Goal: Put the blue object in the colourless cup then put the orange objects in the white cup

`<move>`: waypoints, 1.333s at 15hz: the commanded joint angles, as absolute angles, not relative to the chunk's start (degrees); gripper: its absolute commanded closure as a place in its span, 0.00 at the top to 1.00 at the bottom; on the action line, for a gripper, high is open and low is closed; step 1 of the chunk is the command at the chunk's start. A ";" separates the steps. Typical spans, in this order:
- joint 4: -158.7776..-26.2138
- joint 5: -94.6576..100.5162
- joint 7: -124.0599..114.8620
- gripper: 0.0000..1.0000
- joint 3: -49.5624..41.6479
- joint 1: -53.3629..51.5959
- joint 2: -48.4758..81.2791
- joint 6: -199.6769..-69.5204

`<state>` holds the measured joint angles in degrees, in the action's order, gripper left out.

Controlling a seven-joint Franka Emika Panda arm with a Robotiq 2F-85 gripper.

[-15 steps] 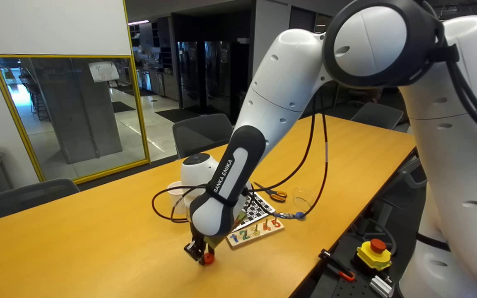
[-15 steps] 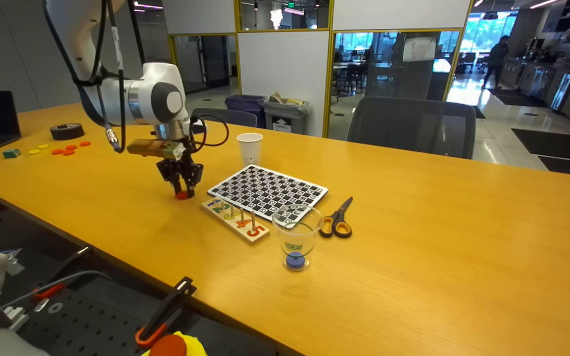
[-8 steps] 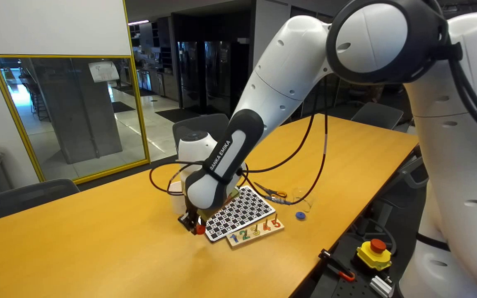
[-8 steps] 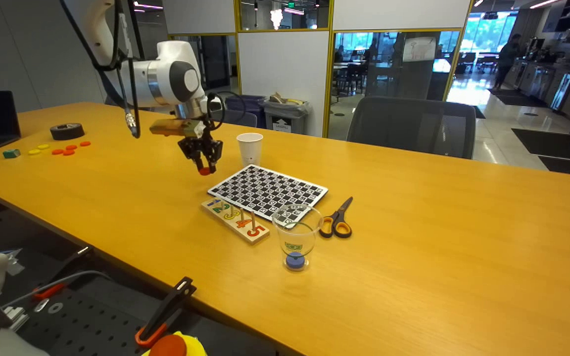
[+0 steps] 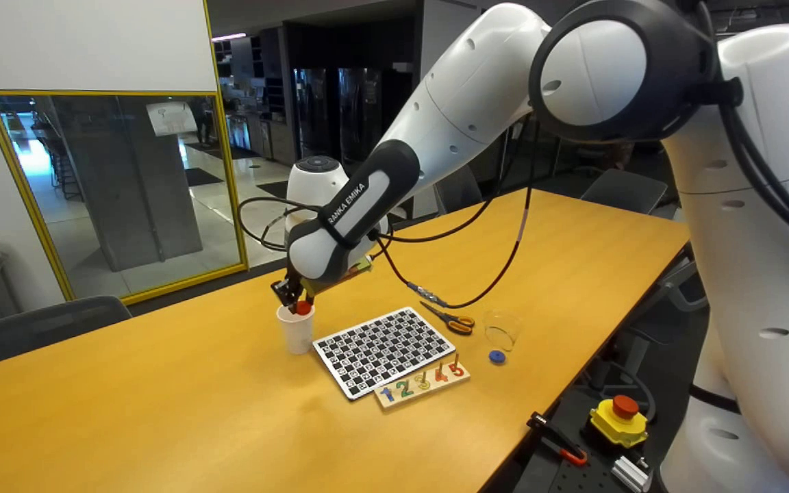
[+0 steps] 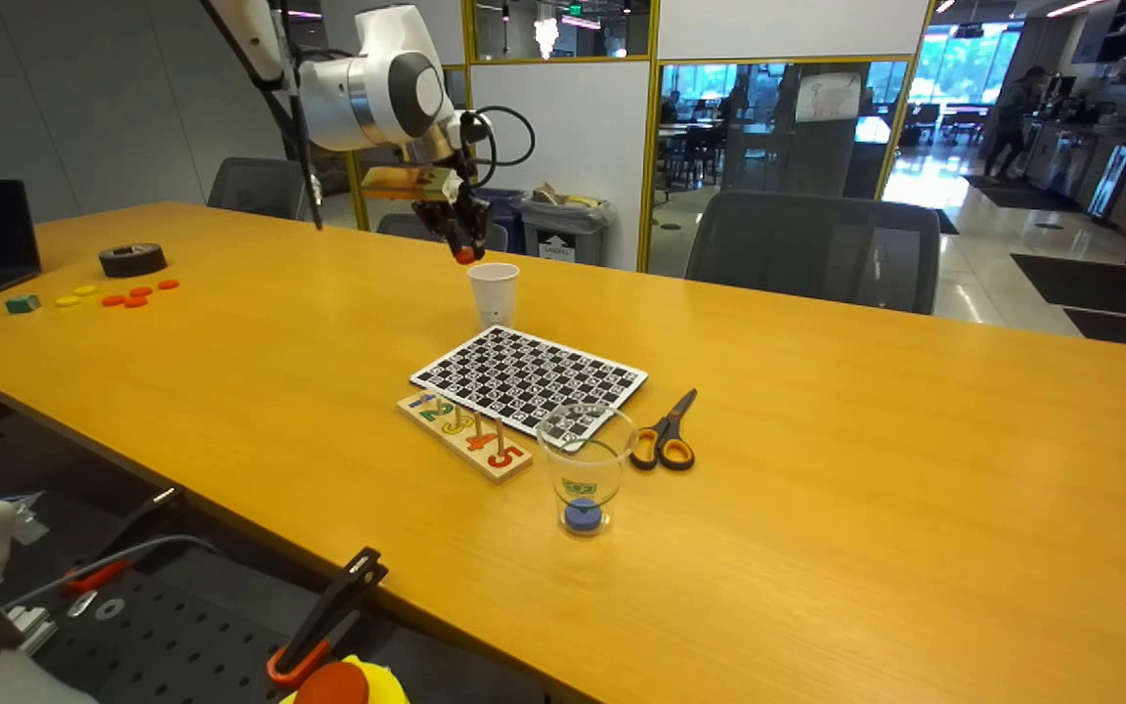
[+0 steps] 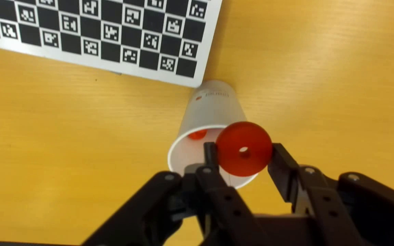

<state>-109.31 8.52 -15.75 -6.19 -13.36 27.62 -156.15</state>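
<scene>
Tabletop | claw pinching orange disc | wrist view only: orange piece in white cup

A long, wood-grained worktop has dark mesh chairs along its far side. Beyond it rise white wall panels and yellow-framed glass, with bins standing near them. In an exterior view, distant windows are bright with daylight, and dark mats lie on the pale, glossy floor.

Arm: "RANKA EMIKA"; pegboard: 1–5
</scene>
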 commanded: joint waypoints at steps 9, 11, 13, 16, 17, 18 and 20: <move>-92.43 8.55 -17.30 0.22 -7.32 -12.40 39.31 -151.14; -91.45 8.42 -17.56 0.67 -7.40 -12.32 39.89 -149.74; -91.24 8.14 -16.75 0.74 -6.75 -11.79 39.64 -147.91; -94.93 9.20 -15.52 0.97 -6.60 -12.04 35.64 -144.07; -96.52 9.48 -14.98 1.00 -6.46 -12.03 33.96 -142.75; -99.11 9.88 -14.30 1.00 -6.37 -12.02 31.27 -141.22; -104.85 10.92 -13.09 1.00 -6.34 -11.74 25.29 -138.83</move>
